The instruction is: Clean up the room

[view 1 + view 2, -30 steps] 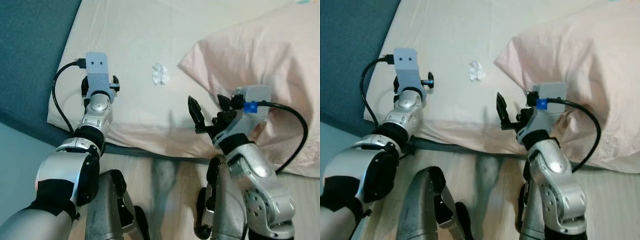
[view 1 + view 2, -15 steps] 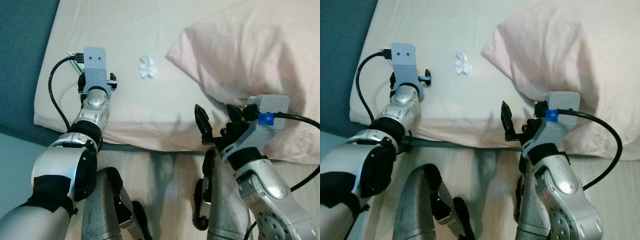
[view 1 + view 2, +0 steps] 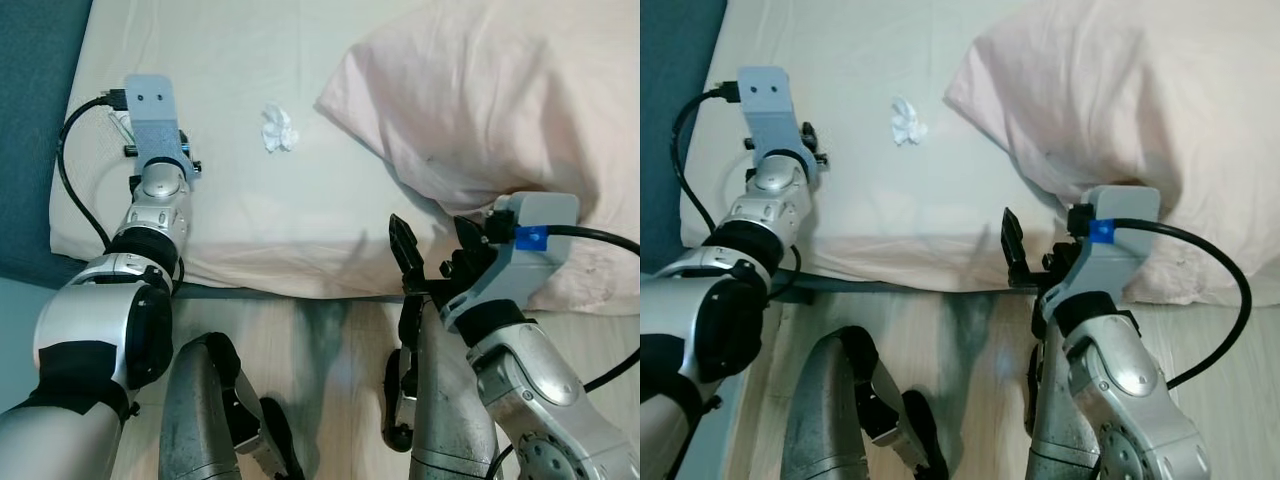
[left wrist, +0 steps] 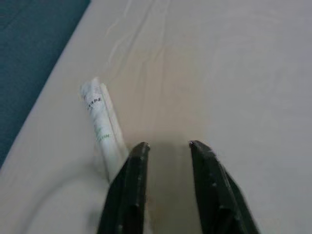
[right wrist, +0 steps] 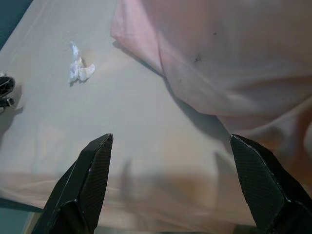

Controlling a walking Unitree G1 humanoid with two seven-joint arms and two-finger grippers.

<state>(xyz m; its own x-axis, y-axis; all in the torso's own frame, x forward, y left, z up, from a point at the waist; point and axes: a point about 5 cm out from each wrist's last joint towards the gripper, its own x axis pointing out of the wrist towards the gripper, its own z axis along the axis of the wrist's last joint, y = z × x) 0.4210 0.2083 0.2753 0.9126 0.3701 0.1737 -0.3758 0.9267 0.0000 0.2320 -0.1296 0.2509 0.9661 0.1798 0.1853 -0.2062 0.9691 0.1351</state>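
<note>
A crumpled white tissue (image 3: 277, 128) lies on the cream bed sheet (image 3: 250, 200), just left of a pink pillow (image 3: 480, 110). My left gripper (image 4: 165, 145) hovers low over the sheet near the bed's left edge. It is open with nothing between its fingers. A rolled white wrapper (image 4: 100, 117) with small print lies right beside one finger. My right gripper (image 3: 435, 245) is wide open at the bed's near edge, below the pillow's corner, and holds nothing. The tissue (image 5: 78, 68) lies well ahead of it.
A teal surface (image 3: 30, 150) borders the bed on the left. Light wooden floor (image 3: 330, 380) lies in front of the bed, where my legs stand. The pillow covers the bed's right half.
The whole view has shifted, so the camera moved. My right gripper has drawn back from over the sheet to the bed's near edge. The left arm keeps its place by the wrapper.
</note>
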